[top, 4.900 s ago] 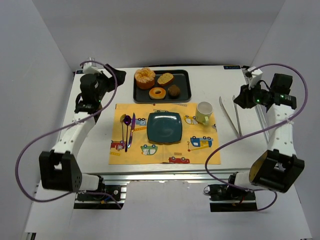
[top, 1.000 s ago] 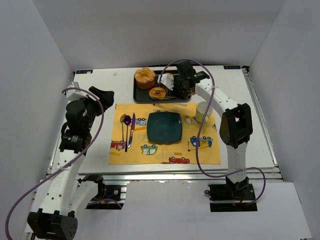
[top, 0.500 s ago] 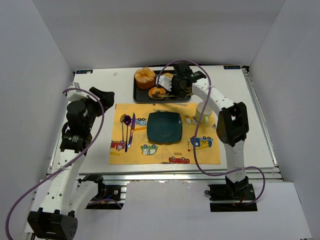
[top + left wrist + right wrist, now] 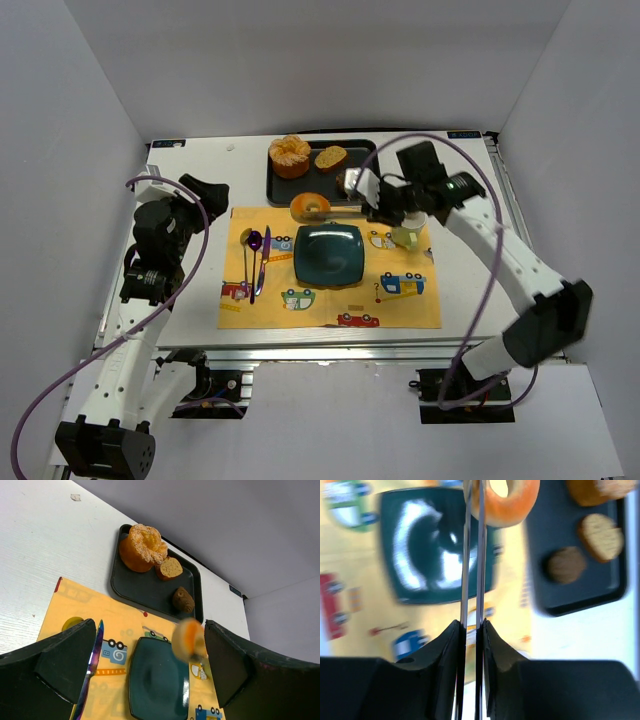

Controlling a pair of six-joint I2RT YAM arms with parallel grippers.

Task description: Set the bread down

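Observation:
The bread (image 4: pixel 310 206) is a small golden-orange ring, held in the tips of metal tongs (image 4: pixel 345 206) above the tray's front edge, just behind the teal square plate (image 4: pixel 329 262). My right gripper (image 4: pixel 376 204) is shut on the tongs' handles. In the right wrist view my right gripper (image 4: pixel 472 630) clamps the tongs (image 4: pixel 472 555), and the bread (image 4: pixel 515 502) hangs at their tips, over the plate's (image 4: pixel 420 555) edge. My left gripper (image 4: pixel 203 190) is open and empty at the far left. In the left wrist view my left gripper (image 4: pixel 149 647) shows the blurred bread (image 4: pixel 189 639) over the plate (image 4: pixel 150 685).
A black tray (image 4: pixel 288 190) at the back holds a large orange lobed bun (image 4: pixel 289 155), an oval roll (image 4: pixel 331 157) and a dark muffin (image 4: pixel 349 178). A yellow placemat (image 4: pixel 400 305) carries the plate, a purple spoon and knife (image 4: pixel 256 258), and a pale mug (image 4: pixel 405 236) under my right arm.
My right arm has lifted the bread off the tray with the tongs and carried it toward the plate, its elbow swinging right. My left arm has also moved.

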